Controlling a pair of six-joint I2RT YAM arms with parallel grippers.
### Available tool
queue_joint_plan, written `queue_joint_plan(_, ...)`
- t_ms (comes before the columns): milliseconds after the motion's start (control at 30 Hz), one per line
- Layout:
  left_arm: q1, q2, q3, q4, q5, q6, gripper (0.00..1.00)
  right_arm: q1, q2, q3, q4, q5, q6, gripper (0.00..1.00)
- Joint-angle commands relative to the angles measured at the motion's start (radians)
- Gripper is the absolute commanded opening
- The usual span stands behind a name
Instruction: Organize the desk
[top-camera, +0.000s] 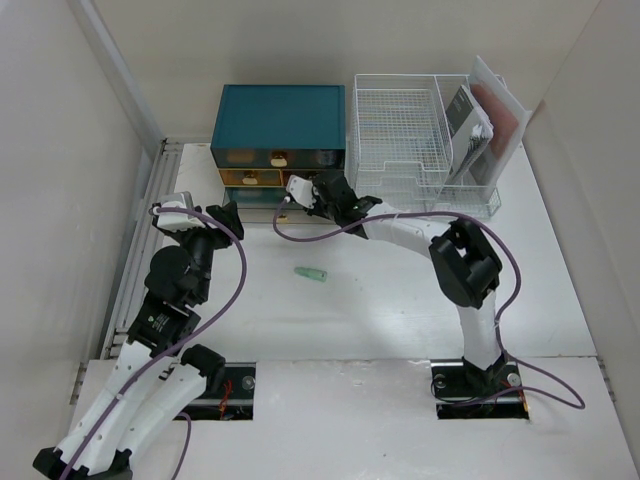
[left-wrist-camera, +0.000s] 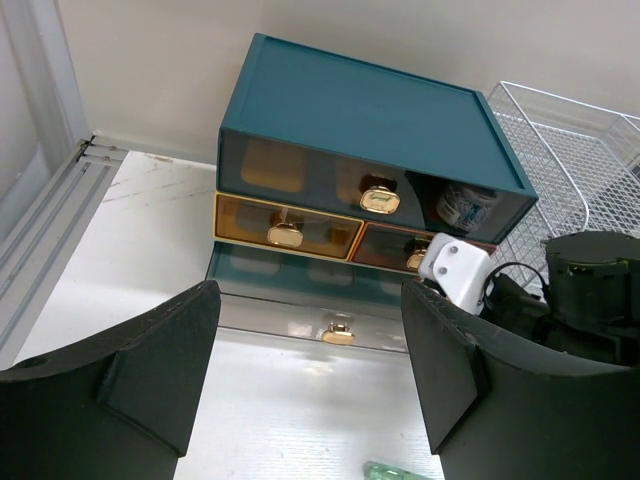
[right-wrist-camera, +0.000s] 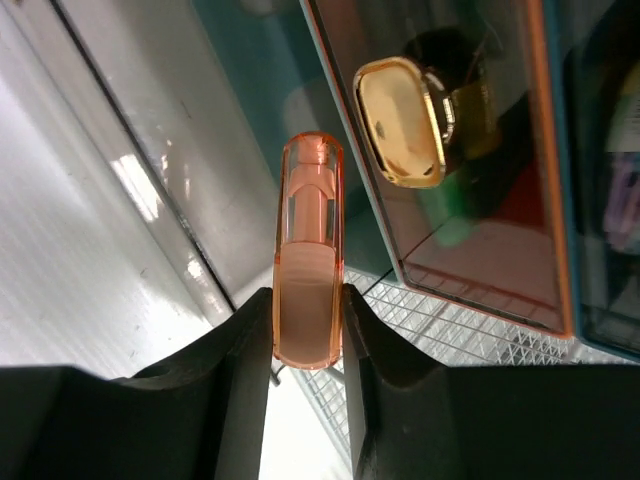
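Observation:
The white desk (top-camera: 400, 300) carries a teal drawer box (top-camera: 280, 125) at the back. My right gripper (right-wrist-camera: 308, 305) is shut on a translucent orange tube-like piece (right-wrist-camera: 308, 250), held close in front of the box's right orange drawer and its gold knob (right-wrist-camera: 400, 120). In the top view this gripper (top-camera: 320, 188) sits right against the drawer fronts. My left gripper (left-wrist-camera: 310, 320) is open and holds nothing; it hovers over the desk, facing the pulled-out clear bottom drawer (left-wrist-camera: 338, 333). A small green piece (top-camera: 311, 273) lies on the desk, also showing between the left fingers (left-wrist-camera: 395, 471).
A white wire-mesh tray rack (top-camera: 415, 140) stands to the right of the drawer box, with papers (top-camera: 485, 125) upright in its right end. A metal rail (top-camera: 140, 250) runs along the desk's left side. Side walls close in on left and right.

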Motion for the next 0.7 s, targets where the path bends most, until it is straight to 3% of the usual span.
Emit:
queue_joint_plan(0,-0.004,-0.004,0.002,0.03,0.007,0.013,0.7,0.007,0.008,0.046,0.051,0.033,-0.01,0.37)
queue_joint_plan(33,-0.004,-0.004,0.002,0.03,0.007,0.013,0.7,0.007,0.008,0.046,0.051,0.033,-0.01,0.44)
queue_joint_plan(267,-0.004,-0.004,0.002,0.03,0.007,0.013,0.7,0.007,-0.017,0.046,0.051,0.022,-0.001,0.53)
queue_joint_plan(433,-0.004,-0.004,0.002,0.03,0.007,0.013,0.7,0.007,-0.115,0.001,0.051,-0.091,0.019,0.49)
queue_joint_plan(467,-0.004,-0.004,0.002,0.03,0.007,0.013,0.7,0.007,-0.158,-0.014,0.051,-0.14,0.019,0.4)
queue_joint_plan(533,-0.004,-0.004,0.002,0.03,0.007,0.013,0.7,0.007,-0.192,-0.042,-0.059,-0.417,-0.028,0.33)
queue_joint_plan(567,-0.004,-0.004,0.002,0.03,0.007,0.013,0.7,0.007,-0.192,-0.042,-0.136,-0.543,-0.128,0.33)
queue_joint_plan(600,-0.004,-0.004,0.002,0.03,0.007,0.013,0.7,0.007,-0.192,-0.033,-0.22,-0.761,-0.186,0.33)
queue_joint_plan(667,-0.004,-0.004,0.002,0.03,0.007,0.013,0.7,-0.002,-0.149,0.002,-0.455,-0.904,-0.334,0.35)
